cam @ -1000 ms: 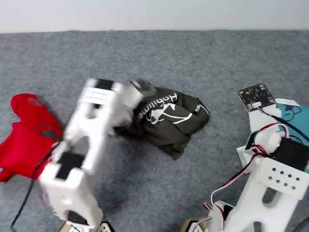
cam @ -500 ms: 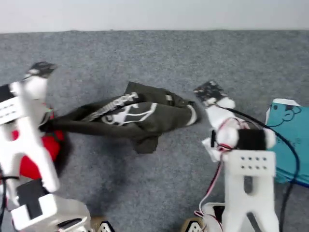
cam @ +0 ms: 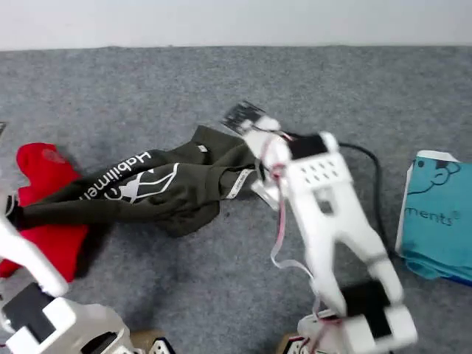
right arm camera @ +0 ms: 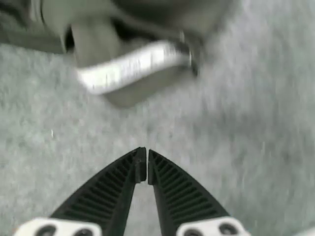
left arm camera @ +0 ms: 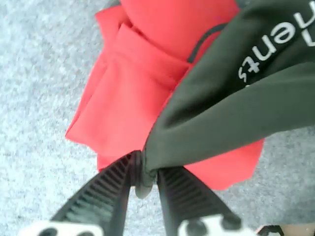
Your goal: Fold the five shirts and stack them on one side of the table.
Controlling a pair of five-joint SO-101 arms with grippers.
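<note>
Overhead view downward; wrist views close, sharing dark shirt (cam: 166, 188).

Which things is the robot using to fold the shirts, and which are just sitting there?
For the job:
- dark green shirt, pinched in the left gripper
- red shirt, partly under it
- teal shirt, off to one side
- right gripper, shut on nothing

Just there:
- grey carpet
- white wall

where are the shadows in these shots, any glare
High view: soft shadows on the grey carpeted table along the near edge of the dark olive printed shirt and beside the crumpled red shirt; no glare. Left wrist view: even light, no hard shadows. Right wrist view: dark shade under the olive shirt's fold.
</note>
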